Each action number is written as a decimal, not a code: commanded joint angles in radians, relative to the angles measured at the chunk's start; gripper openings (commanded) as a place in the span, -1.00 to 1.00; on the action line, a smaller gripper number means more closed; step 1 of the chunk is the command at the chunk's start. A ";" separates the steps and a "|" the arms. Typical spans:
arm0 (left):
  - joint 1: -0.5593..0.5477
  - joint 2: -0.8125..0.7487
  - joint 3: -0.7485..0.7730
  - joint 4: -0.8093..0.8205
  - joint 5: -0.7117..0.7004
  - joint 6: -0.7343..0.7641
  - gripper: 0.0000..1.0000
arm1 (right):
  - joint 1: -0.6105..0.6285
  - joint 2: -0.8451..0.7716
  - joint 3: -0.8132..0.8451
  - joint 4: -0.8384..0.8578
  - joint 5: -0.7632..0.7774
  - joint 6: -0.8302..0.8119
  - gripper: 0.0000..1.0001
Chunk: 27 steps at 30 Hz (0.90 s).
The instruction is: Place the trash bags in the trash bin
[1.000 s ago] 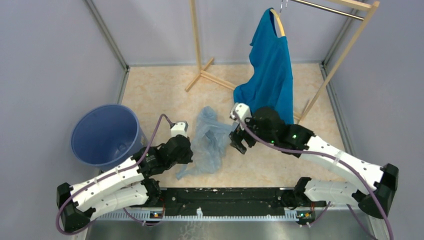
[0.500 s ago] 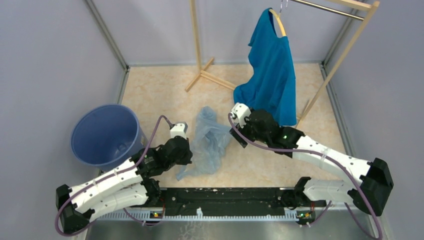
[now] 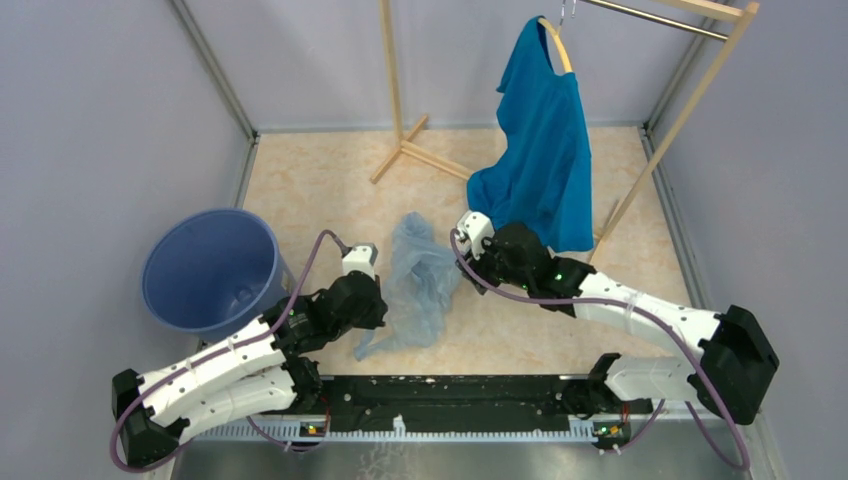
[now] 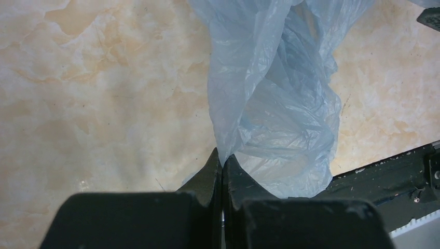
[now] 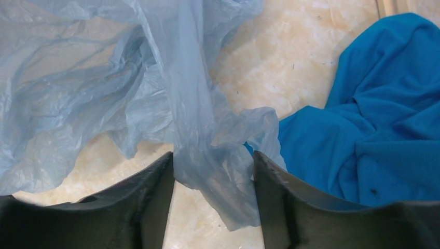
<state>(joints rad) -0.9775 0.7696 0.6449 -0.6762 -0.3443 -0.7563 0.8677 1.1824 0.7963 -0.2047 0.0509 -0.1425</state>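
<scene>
The thin pale blue-grey trash bag (image 3: 418,283) lies crumpled on the marbled floor between my two arms. My left gripper (image 3: 374,308) is shut on the bag's left edge; in the left wrist view the closed fingertips (image 4: 222,160) pinch the plastic (image 4: 270,104). My right gripper (image 3: 466,262) is open at the bag's right side, and in the right wrist view (image 5: 214,163) a fold of the bag (image 5: 218,171) hangs between the spread fingers. The round blue trash bin (image 3: 208,268) stands upright to the left of my left arm.
A bright blue T-shirt (image 3: 540,140) hangs from a wooden clothes rack (image 3: 400,120) at the back, its hem just behind my right gripper (image 5: 373,119). Grey walls close in both sides. A black rail (image 3: 450,390) runs along the near edge.
My right arm has moved down, bringing its open gripper onto the bag's right edge. My left gripper and the bag have barely moved.
</scene>
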 commanded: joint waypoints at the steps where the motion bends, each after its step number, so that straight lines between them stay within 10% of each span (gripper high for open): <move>1: 0.001 -0.009 0.008 0.034 0.005 0.014 -1.00 | -0.001 0.011 -0.045 0.183 -0.019 0.025 -0.04; 8: 0.000 -0.019 0.012 0.054 0.025 0.017 -0.76 | -0.001 -0.030 -0.055 0.122 0.083 0.130 -1.00; 16: 0.000 0.007 -0.084 0.206 0.157 -0.030 0.44 | -0.074 -0.101 -0.083 -0.004 0.081 0.332 -1.00; 27: -0.001 -0.137 -0.282 0.400 0.528 -0.145 0.91 | -0.096 -0.147 -0.120 -0.034 0.002 0.376 -1.00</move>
<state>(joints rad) -0.9771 0.7124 0.4229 -0.4427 -0.0090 -0.8555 0.7708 1.0691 0.6804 -0.2497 0.0917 0.2031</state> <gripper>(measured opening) 0.924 0.008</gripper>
